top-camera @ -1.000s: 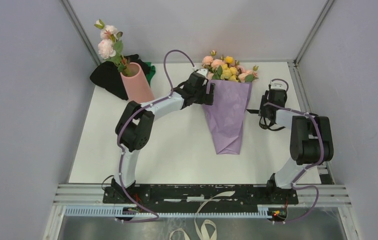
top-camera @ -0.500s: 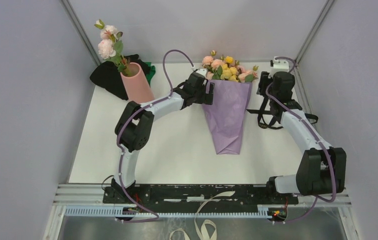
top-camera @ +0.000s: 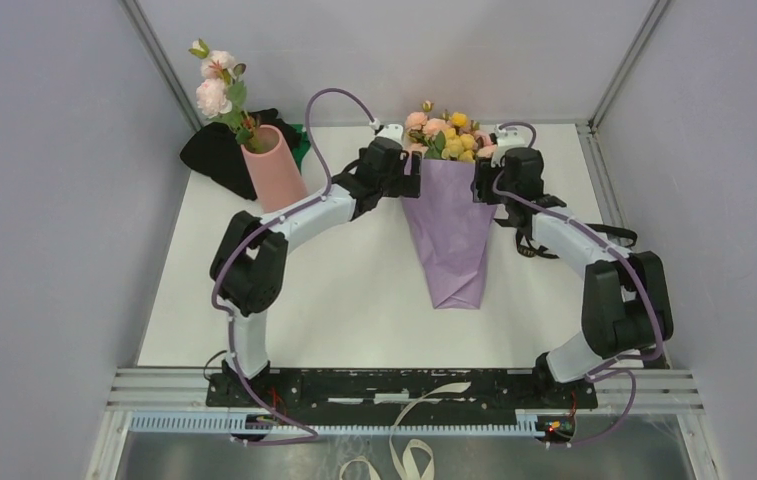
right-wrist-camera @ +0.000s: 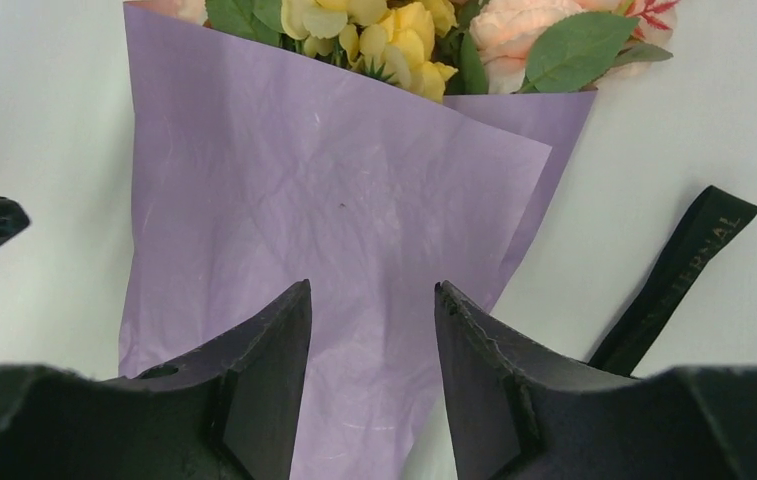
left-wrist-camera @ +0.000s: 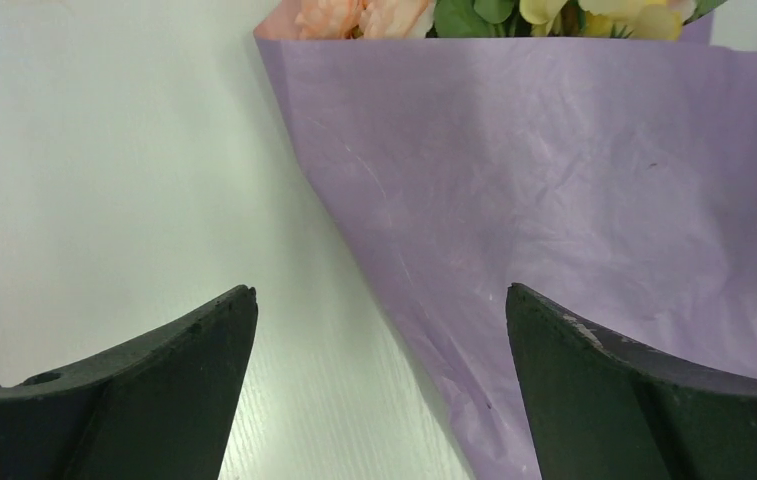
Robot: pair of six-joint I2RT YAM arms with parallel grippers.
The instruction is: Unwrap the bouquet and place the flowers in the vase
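**Two claws at the cone's mouth, paper not yet opened**

The bouquet (top-camera: pixel 451 225) lay flat on the white table (top-camera: pixel 354 300), past its middle. Its long axis ran 12 to 6 in the overhead view — flowers (top-camera: pixel 449 130) toward 12, folded tip toward 6 and the arm bases. The left claw (left-wrist-camera: pixel 379 300) hung at the cone's 9 o'clock edge, released and spread wide. The right claw (right-wrist-camera: pixel 372 290) hovered over the 3 o'clock edge, fingers parted less widely and gripping nothing. A black ribbon (right-wrist-camera: pixel 674 270) lay loose at the paper's 3 o'clock, so the tie looked undone. To unwrap well, the right claw should probably pinch only the top lilac flap where it overlaps — not the stems beneath. It could then peel that flap toward 3 while the left claw pins the opposite edge. The salmon vase (top-camera: pixel 274 175) stood well apart at 10 o'clock.
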